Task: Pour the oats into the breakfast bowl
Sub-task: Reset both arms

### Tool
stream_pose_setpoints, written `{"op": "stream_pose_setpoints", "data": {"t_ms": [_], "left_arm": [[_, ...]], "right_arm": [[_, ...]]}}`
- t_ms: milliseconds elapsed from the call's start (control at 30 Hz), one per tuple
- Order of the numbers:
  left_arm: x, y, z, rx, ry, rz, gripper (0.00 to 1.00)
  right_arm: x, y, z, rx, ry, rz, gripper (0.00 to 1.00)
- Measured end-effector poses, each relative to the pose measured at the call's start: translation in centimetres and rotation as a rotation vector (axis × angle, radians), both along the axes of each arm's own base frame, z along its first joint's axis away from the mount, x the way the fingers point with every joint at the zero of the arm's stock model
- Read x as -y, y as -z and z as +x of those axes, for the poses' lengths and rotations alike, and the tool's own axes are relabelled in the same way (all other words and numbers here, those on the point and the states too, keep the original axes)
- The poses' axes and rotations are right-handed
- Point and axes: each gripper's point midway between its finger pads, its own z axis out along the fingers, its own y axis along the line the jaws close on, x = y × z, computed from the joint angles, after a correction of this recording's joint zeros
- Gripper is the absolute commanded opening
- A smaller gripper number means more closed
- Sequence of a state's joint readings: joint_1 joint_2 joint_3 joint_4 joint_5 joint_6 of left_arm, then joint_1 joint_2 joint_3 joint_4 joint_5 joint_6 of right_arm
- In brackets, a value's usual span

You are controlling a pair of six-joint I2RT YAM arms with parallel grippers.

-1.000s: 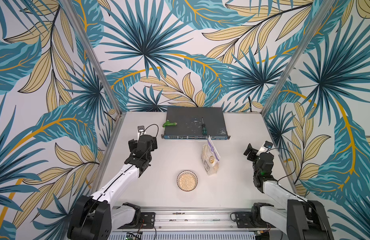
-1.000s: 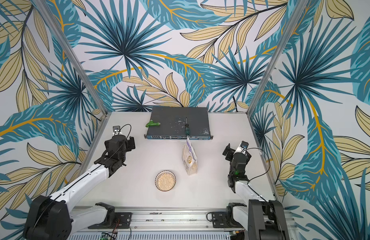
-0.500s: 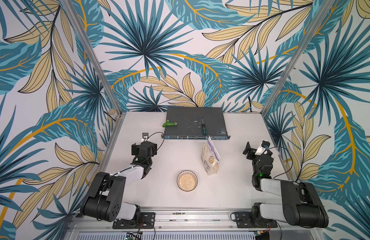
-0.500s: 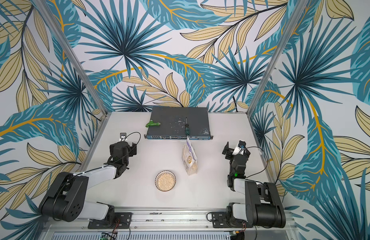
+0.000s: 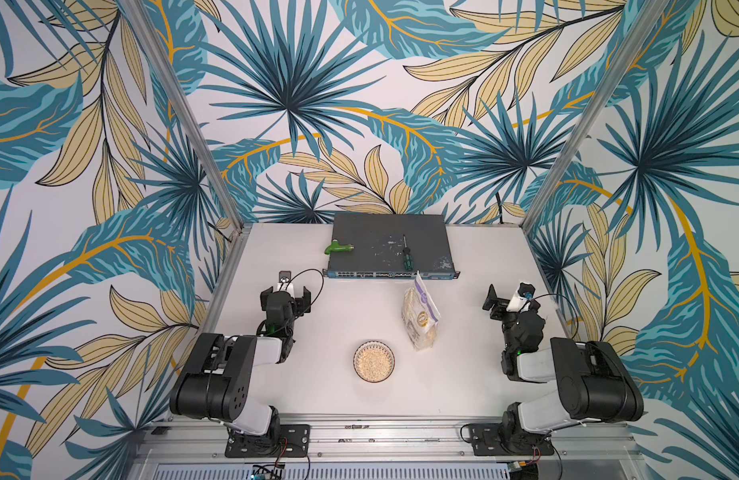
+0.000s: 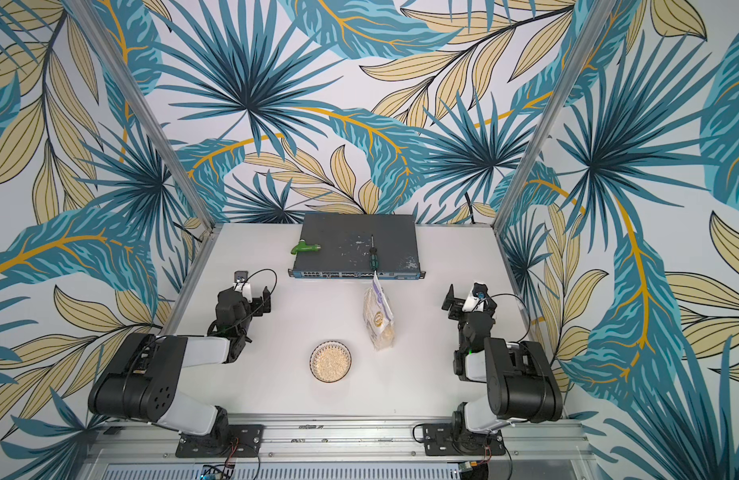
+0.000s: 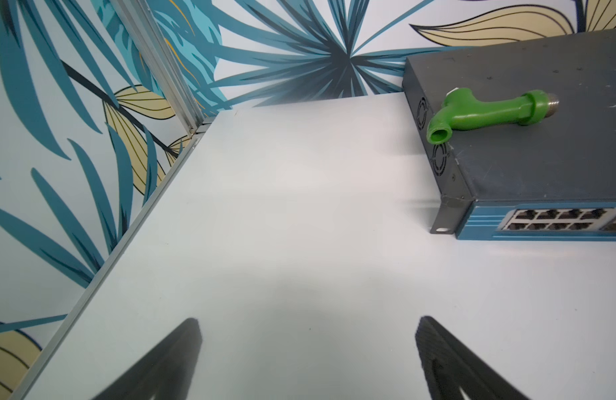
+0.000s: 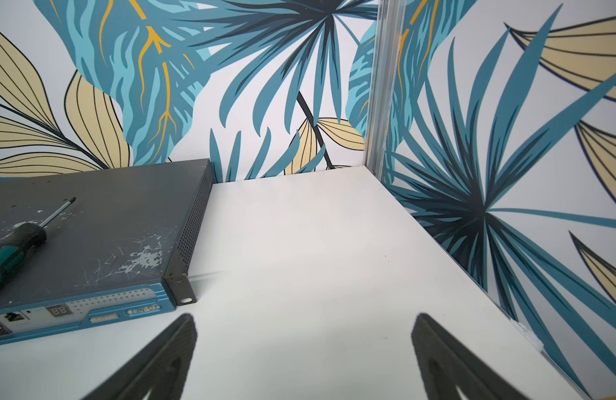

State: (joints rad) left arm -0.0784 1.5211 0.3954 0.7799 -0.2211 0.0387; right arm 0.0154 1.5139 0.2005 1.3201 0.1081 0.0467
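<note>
Beige oats [image 5: 374,362] already fill breakfast bowl [image 5: 355,360], so pour seems done. Bowl sits between both claws, toward base side, well apart from each. Pouch [image 5: 420,316] stands upright, nothing holds it, closer to right claw [image 5: 508,296] than to left claw [image 5: 285,296]; some flakes visible in its lower part. Both claws spread wide and empty; wrist views show only bare table [image 7: 299,207] between tips. Judgement: task looks complete, no step left that pictures show.
</note>
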Motion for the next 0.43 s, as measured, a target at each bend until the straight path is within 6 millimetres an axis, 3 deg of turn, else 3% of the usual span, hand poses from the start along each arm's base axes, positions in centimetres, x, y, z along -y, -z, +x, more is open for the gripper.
{"op": "stream_pose_setpoints", "data": {"t_ms": [433], "left_arm": [[0.36, -0.36, 0.18, 0.016, 0.021, -0.009, 1.0]], "right_arm": [[-0.08, 0.0, 0.01, -0.001, -0.005, -0.006, 1.0]]}}
